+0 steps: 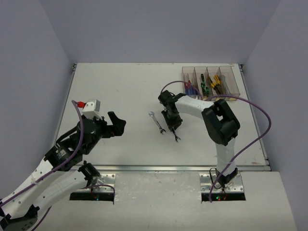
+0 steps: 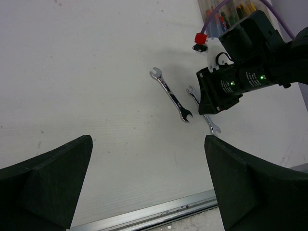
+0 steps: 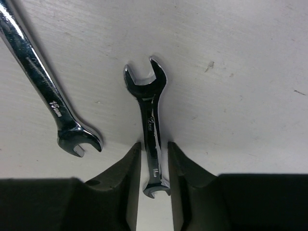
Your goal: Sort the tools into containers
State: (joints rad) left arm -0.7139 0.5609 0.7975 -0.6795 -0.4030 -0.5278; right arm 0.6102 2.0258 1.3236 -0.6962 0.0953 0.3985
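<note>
Silver wrench (image 3: 150, 125) flanked by right pincer (image 3: 154, 150), wrist pitched down

The white table (image 1: 115, 96) carries a left wrench (image 1: 157, 122) and a right wrench (image 1: 175, 135) lying near each other around its middle. A row of clear bins (image 1: 234, 85) stands at its far right corner.

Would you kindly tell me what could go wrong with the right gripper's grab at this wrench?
1. The right gripper straddles the wrench toward one end, so it may swing or slip once lifted.
2. The wrench lies flat on the table, so the fingers may scrape it or catch too little metal.
3. A second wrench lies close beside and might get knocked.
</note>
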